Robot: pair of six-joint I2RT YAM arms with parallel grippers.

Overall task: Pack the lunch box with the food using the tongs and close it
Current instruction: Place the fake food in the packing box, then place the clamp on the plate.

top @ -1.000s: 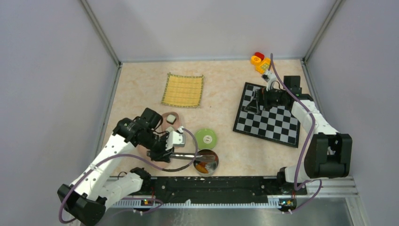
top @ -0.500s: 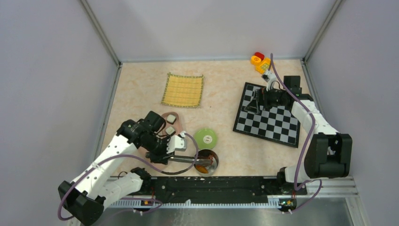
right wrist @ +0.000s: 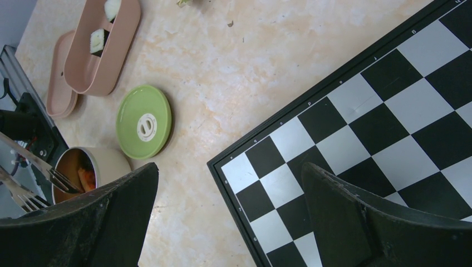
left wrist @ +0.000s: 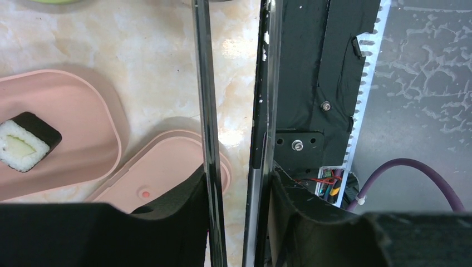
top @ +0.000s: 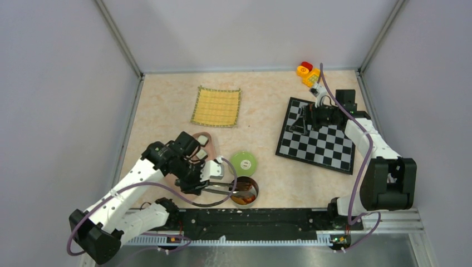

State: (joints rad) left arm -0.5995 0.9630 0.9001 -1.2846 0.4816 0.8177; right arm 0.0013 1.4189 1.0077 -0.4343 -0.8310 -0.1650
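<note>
My left gripper is shut on the tongs, one finger pressing each silver arm. The arms stand a little apart, and their tips reach into a round tin holding orange food. Just behind the left arm lies the pink lunch box, with a sushi roll inside. Its pink lid rests beside it. My right gripper hangs open and empty over the chessboard.
A green round lid lies next to the tin. The chessboard fills the right side, with toy blocks behind it. A yellow mat lies at the back. The black base rail runs along the near edge.
The left arm has shifted nearer and to the right, no longer covering the lunch box's sushi from above. The tongs' arms have spread a little. The right arm has not moved.
</note>
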